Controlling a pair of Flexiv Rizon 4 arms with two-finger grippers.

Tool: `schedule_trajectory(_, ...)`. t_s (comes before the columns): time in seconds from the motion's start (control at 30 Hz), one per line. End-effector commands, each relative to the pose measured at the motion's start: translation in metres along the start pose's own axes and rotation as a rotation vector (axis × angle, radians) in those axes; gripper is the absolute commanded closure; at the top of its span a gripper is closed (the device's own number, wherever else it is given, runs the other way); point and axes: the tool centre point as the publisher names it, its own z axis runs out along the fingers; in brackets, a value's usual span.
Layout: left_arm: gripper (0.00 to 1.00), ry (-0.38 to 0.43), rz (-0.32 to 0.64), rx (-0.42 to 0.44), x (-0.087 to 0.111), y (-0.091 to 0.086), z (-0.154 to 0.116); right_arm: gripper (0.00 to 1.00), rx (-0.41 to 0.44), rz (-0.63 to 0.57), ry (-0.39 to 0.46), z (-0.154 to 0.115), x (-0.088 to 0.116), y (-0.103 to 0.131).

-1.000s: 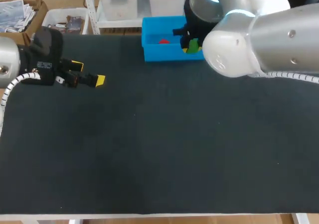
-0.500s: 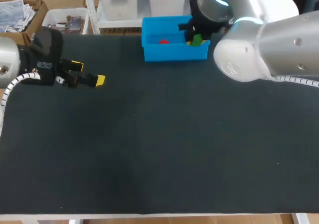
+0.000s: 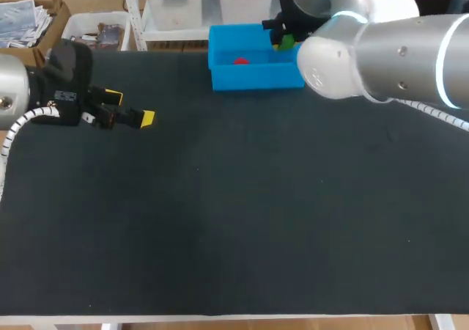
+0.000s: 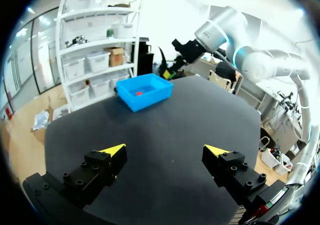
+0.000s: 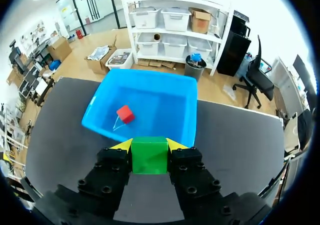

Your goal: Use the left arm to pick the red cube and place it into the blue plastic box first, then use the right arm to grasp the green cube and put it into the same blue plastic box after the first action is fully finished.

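Note:
The red cube lies inside the blue plastic box at the table's far edge; it also shows in the right wrist view and the left wrist view. My right gripper is shut on the green cube, held above the box's near wall. In the head view the green cube hangs over the box's right end. My left gripper is open and empty at the table's left, far from the box; its own view shows it with nothing between the fingers.
The black table mat stretches wide in front of the box. My right arm's large elbow hangs over the table just right of the box.
My right arm has carried the green cube back and up, staying over the box's right end. The left arm has not moved.

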Motion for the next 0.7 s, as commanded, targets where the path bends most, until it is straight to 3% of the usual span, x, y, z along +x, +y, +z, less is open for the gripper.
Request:
schedule_trajectory(0.03,0.00,-0.016,0.003,0.010,0.003,0.002,-0.001,1.00,-0.014,0.004,0.018,0.028,-0.024,-0.004)
schedule_trajectory(0.33,0.00,-0.016,0.003,0.010,0.003,0.002,-0.001,1.00,-0.035,0.012,-0.008,0.049,-0.035,-0.006)
schedule_trajectory(0.7,0.00,-0.016,0.003,0.010,0.003,0.002,-0.001,1.00,-0.043,0.008,0.042,0.076,-0.032,-0.004)
